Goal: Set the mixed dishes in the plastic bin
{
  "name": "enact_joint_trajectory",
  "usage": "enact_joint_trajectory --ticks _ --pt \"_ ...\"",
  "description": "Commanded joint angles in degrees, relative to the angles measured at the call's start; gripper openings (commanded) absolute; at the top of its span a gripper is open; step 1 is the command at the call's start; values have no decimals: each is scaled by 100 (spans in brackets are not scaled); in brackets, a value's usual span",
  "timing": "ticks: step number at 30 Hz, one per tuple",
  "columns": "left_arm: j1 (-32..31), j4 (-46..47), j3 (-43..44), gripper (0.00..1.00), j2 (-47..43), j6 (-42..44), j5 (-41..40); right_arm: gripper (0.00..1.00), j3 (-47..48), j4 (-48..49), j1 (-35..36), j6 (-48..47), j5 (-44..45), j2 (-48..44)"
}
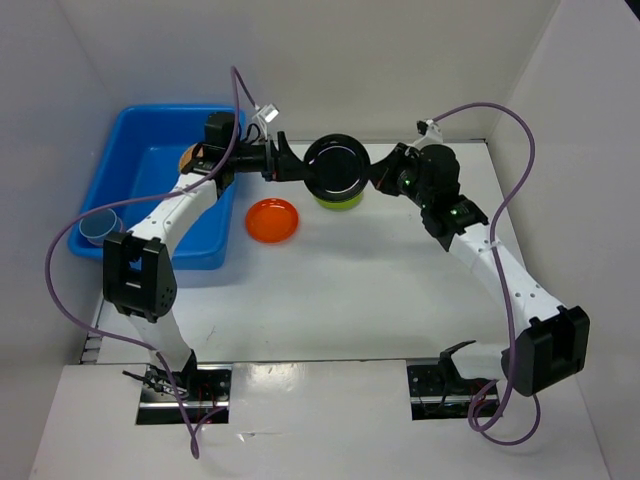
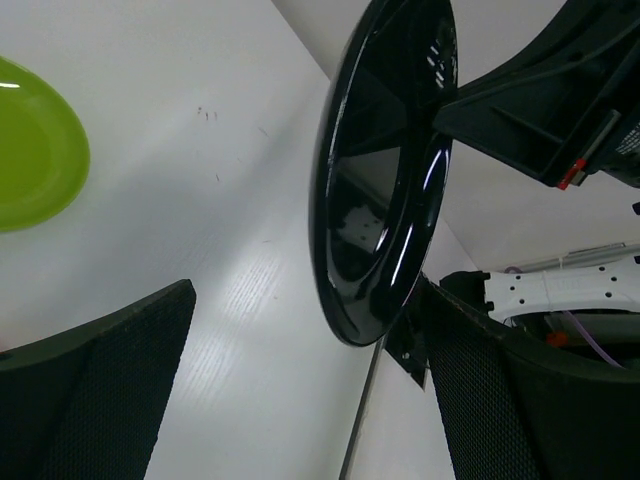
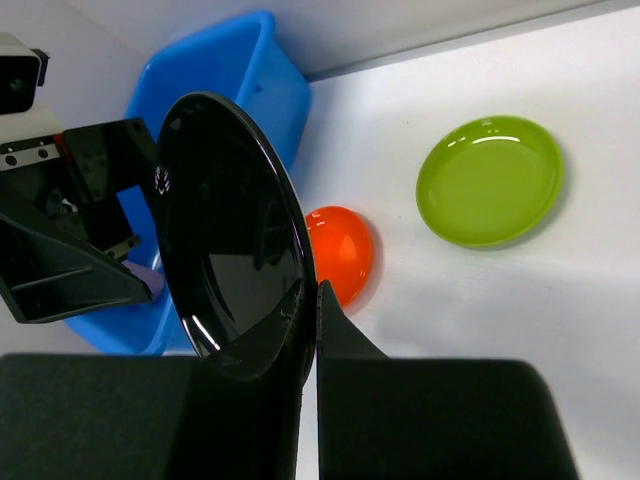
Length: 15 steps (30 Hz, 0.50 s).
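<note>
The black plate (image 1: 336,167) is held roughly flat above the table at the back middle. My right gripper (image 1: 378,175) is shut on its right rim; the right wrist view shows the fingertips (image 3: 318,290) pinching the plate (image 3: 230,230). My left gripper (image 1: 295,165) is open at the plate's left rim. In the left wrist view the plate (image 2: 385,180) hangs between the wide-apart fingers (image 2: 100,390), nearer the right one. The lime-green plate (image 1: 342,204) lies under the black plate and the orange plate (image 1: 272,220) lies in front of it. The blue bin (image 1: 160,110) stands at the left.
In the bin, a blue cup (image 1: 100,228) sits in the near left corner and a tan plate (image 1: 187,155) shows beside the left arm. White walls close the back and sides. The orange plate (image 3: 345,250) and lime-green plate (image 3: 490,180) lie on the white table.
</note>
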Motion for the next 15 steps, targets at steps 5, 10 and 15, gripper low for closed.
enact_joint_trajectory --ticks 5,10,15 --pt "-344 330 328 85 10 30 263 4 9 315 188 -20 -160 -222" --pt "-467 -12 530 31 221 91 185 4 80 315 249 -82 -160 -46" --pt "-467 -277 583 0 117 91 -316 10 212 315 249 -135 6 86"
